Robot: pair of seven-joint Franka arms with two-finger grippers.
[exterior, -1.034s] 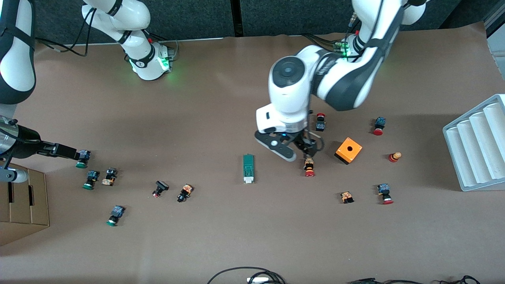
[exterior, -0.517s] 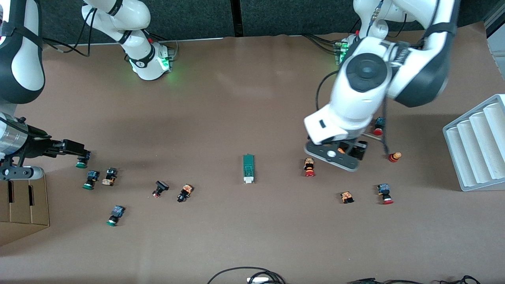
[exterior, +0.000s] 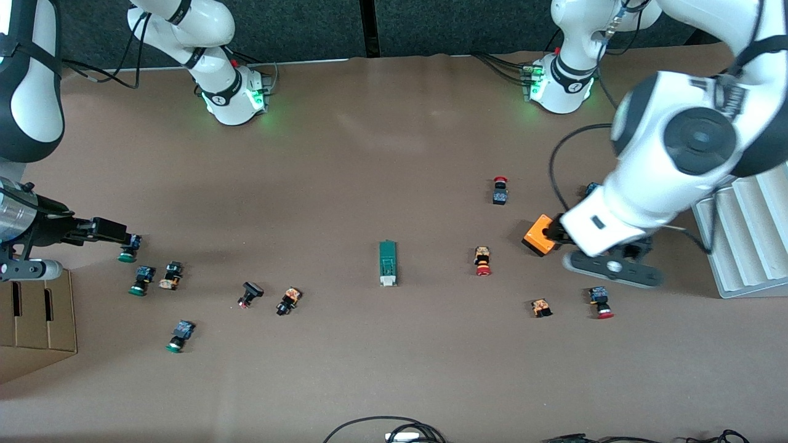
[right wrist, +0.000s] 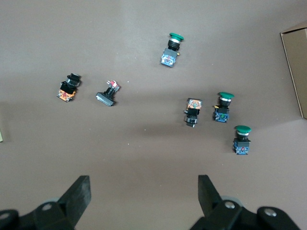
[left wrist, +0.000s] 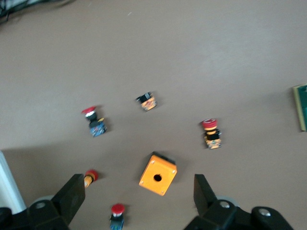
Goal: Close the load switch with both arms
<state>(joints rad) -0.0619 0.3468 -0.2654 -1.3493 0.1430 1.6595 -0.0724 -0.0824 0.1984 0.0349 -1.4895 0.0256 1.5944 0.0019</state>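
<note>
The load switch (exterior: pixel 387 263) lies flat near the middle of the tabletop (exterior: pixel 381 147), its white end pointing toward the front camera. Nothing touches it; one edge of it also shows in the left wrist view (left wrist: pixel 301 107).

Toward the left arm's end of the tabletop lie a red-capped push button (exterior: pixel 482 261), an orange cube (exterior: pixel 538 235) with a hole in its top face, and further red-capped buttons. The left end effector (left wrist: pixel 139 197) hangs over the orange cube, its fingers spread wide and holding nothing. A white ribbed rack (exterior: pixel 748 231) stands at that end of the tabletop.

Toward the right arm's end lie green-capped push buttons (exterior: pixel 136 280) and other small buttons. The right end effector (right wrist: pixel 144 194) hangs over this cluster, fingers spread wide and empty. A cardboard box (exterior: pixel 34 323) sits at that end, nearer to the front camera than the cluster.

Both end effectors are well apart from the load switch.
</note>
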